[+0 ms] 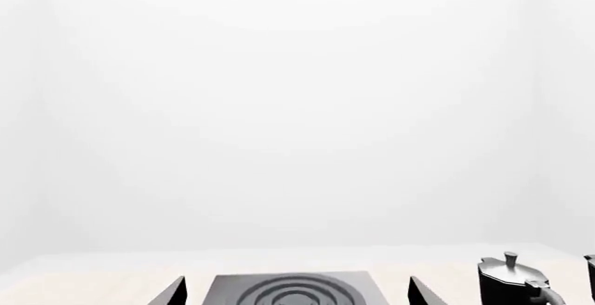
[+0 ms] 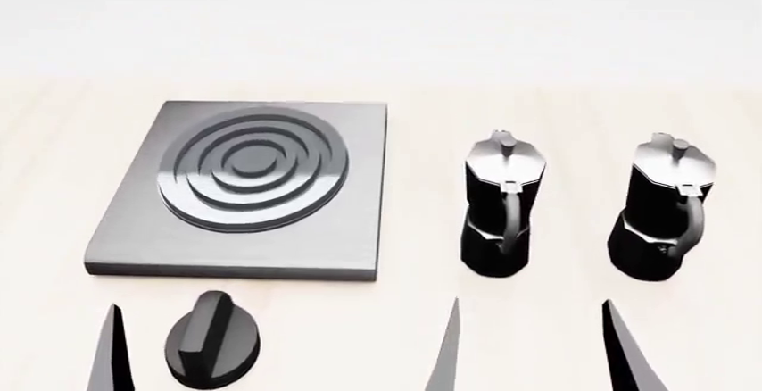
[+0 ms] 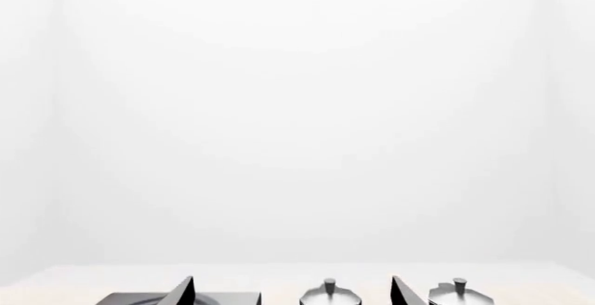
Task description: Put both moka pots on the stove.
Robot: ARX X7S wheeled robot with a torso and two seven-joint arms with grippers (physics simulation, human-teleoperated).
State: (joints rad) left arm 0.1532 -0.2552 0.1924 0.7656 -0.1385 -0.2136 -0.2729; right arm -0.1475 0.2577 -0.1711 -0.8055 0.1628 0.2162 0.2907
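Both end effectors (image 2: 280,355) (image 2: 530,346) low, spread wide.

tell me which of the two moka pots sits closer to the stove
The left moka pot, standing just past the right edge of the stove; the other moka pot stands farther right.

A short black ridged knob (image 2: 214,337) lies on the pale, seemingly wooden table (image 2: 548,105).

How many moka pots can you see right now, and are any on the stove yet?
2. One moka pot stands on the table just right of the stove; the other moka pot stands further right. Neither is on the stove. None looks hidden.
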